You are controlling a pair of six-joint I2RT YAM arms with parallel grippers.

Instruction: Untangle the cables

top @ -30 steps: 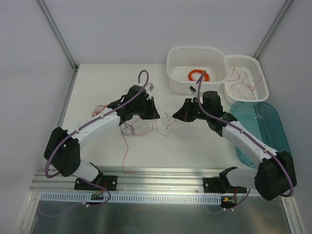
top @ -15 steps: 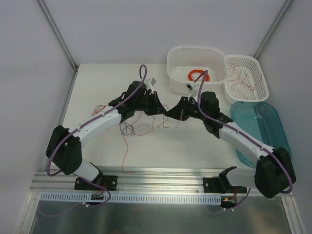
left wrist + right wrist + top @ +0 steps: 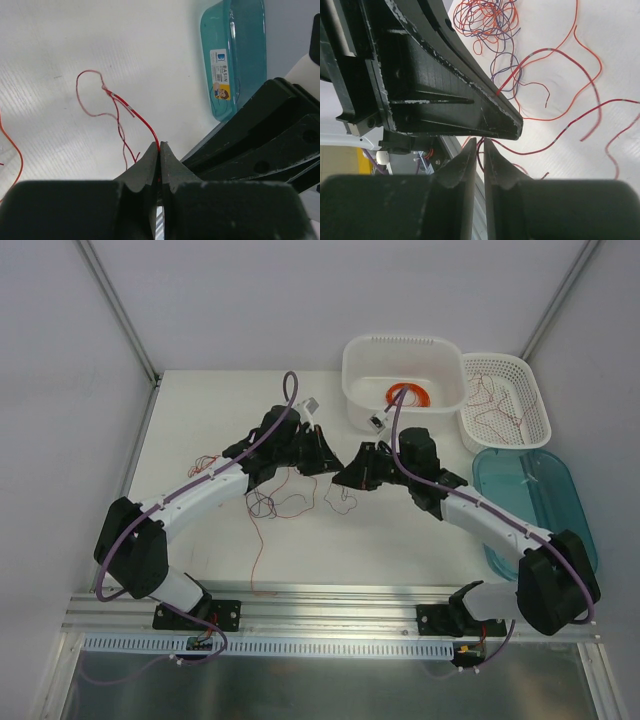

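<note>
The cables point(image 3: 276, 503) lie as a loose tangle of red, orange and dark wires on the white table between the arms. My left gripper point(image 3: 329, 462) is shut on one thin red wire point(image 3: 118, 107), which curls away from its fingertips point(image 3: 160, 146) down to the table. My right gripper point(image 3: 344, 476) sits tip to tip with the left one. In the right wrist view its jaws point(image 3: 480, 142) stand a narrow gap apart, with a red strand point(image 3: 560, 136) running through the gap. The tangle point(image 3: 490, 22) shows beyond the left gripper's finger.
A white tub point(image 3: 403, 343) at the back holds an orange ring coil point(image 3: 408, 394). Right of it a white perforated basket point(image 3: 533, 390) contains loose strands. A teal basin point(image 3: 530, 502) lies along the right edge. A small red strand point(image 3: 205, 462) lies left of the left arm.
My right gripper has swung left until its tips meet the left gripper, and its jaws have parted slightly. The left gripper shifted a little right, still holding the wire.
</note>
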